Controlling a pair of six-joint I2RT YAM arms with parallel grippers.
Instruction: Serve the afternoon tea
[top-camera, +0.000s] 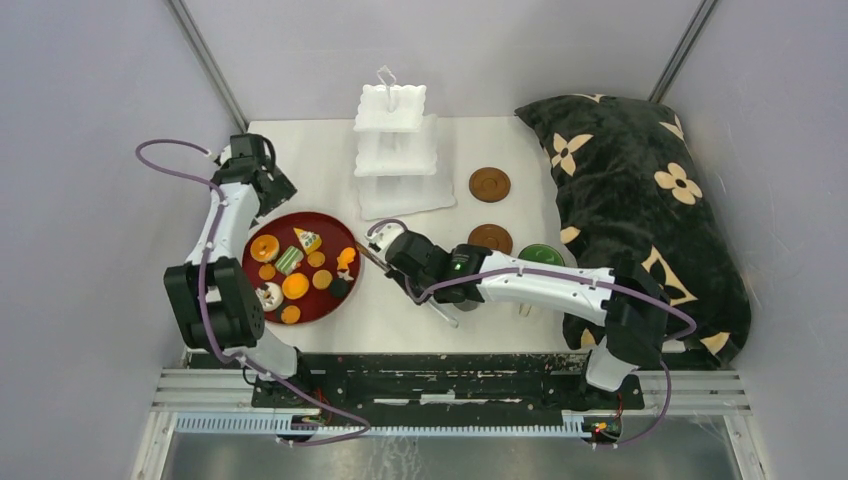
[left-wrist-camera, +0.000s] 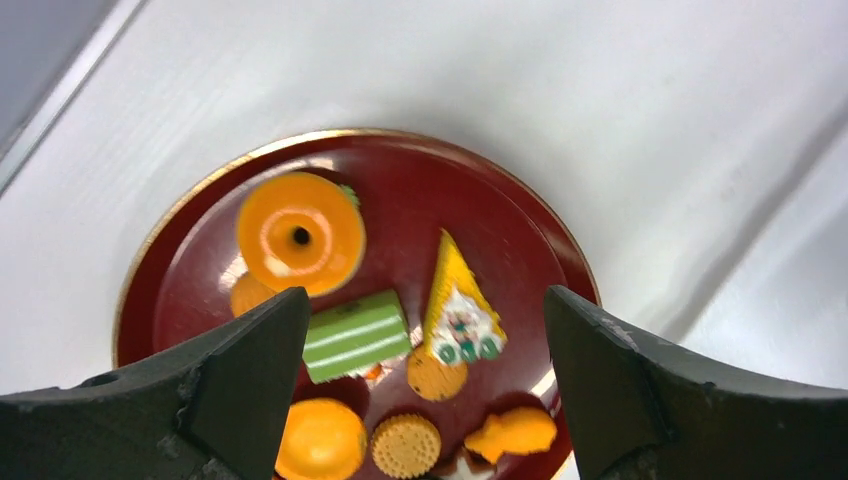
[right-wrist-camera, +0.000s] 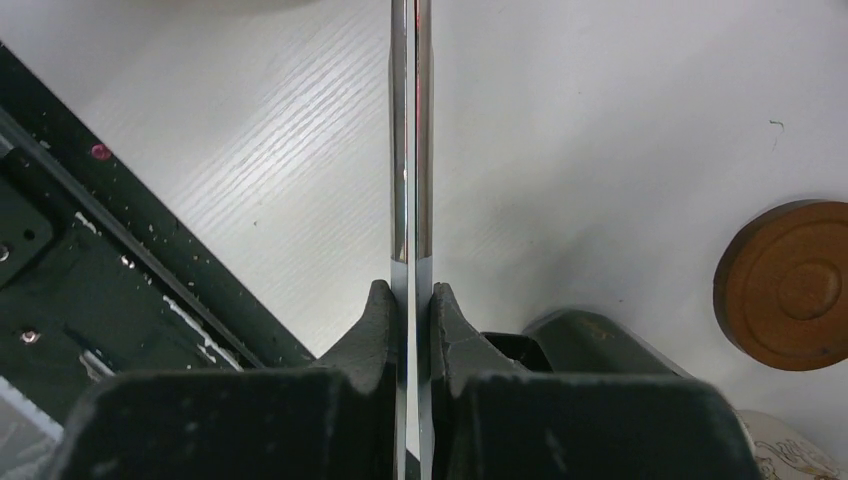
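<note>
Right wrist view — right gripper (right-wrist-camera: 410, 295) clamps tongs (right-wrist-camera: 410, 150), pointing straight ahead; left gripper (left-wrist-camera: 425, 300) gapes.

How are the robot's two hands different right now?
The left gripper is wide open and holds nothing; the right gripper is shut on the metal tongs. The left gripper faces the dark red tray of sweets; the right gripper is over bare table near a brown coaster. Both have two black fingers.

Left on worktop (top-camera: 400, 295): tray (top-camera: 318, 306), sweets (top-camera: 295, 286) lying in it. Behind, mid-worktop: tiered stand (top-camera: 398, 150). Right of stand: two coasters (top-camera: 489, 184), one behind the other (top-camera: 490, 238). Just right of nearer one: mug (top-camera: 541, 255). Along right edge: cushion (top-camera: 640, 200). Between tray and mug: tongs (right-wrist-camera: 411, 120).
</note>
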